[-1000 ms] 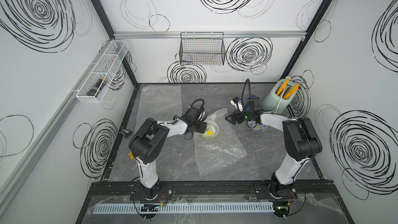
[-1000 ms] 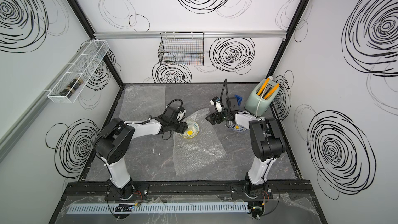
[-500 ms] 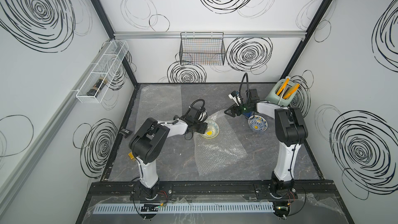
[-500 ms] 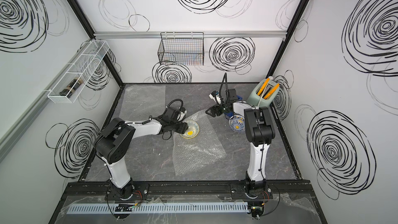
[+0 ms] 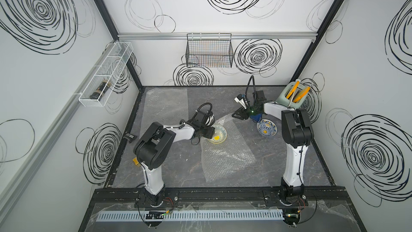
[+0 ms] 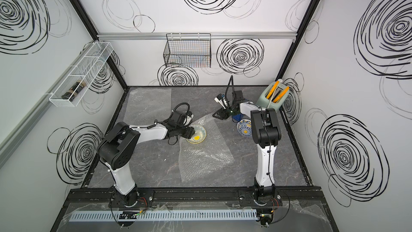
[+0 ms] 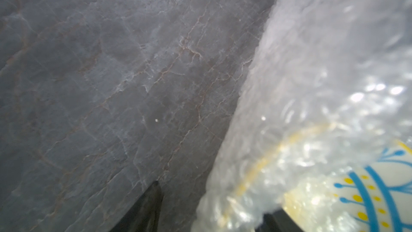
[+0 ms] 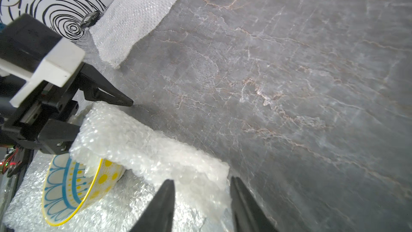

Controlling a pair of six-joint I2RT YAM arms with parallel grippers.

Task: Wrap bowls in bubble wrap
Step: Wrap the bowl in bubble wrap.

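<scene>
1. Sitting near the far edge of the crumpled bubble wrap sheet [image 5: 225, 155] in the middle of the table [image 5: 178, 175], the cream bowl [image 5: 218, 133] shows a yellow centre and teal marks. In the right wrist view it looks tipped, with one side of the rim raised.
2. The far edge of that sheet is folded up and over the bowl's rim and hides part of it.
3. The blue-patterned bowl [image 5: 266, 128] stands on bare table, just beside the right arm [image 5: 294, 128].
4. A second sheet [image 5: 165, 106] lies flat in the far left corner.
5. The left gripper [image 7: 211, 199] has its jaws spread astride the covered rim. One finger is inside the bowl under the fold; the other is outside, with its tip at the table and apart from the wrap.
6. The right gripper [image 8: 202, 179] has its jaws partly spread, one finger on each side of the fold's raised corner. A firm pinch does not show.
7. Bare table runs along the near side and between the two sheets. The toaster [image 5: 292, 99] fills the far right corner, near the right gripper.
</scene>
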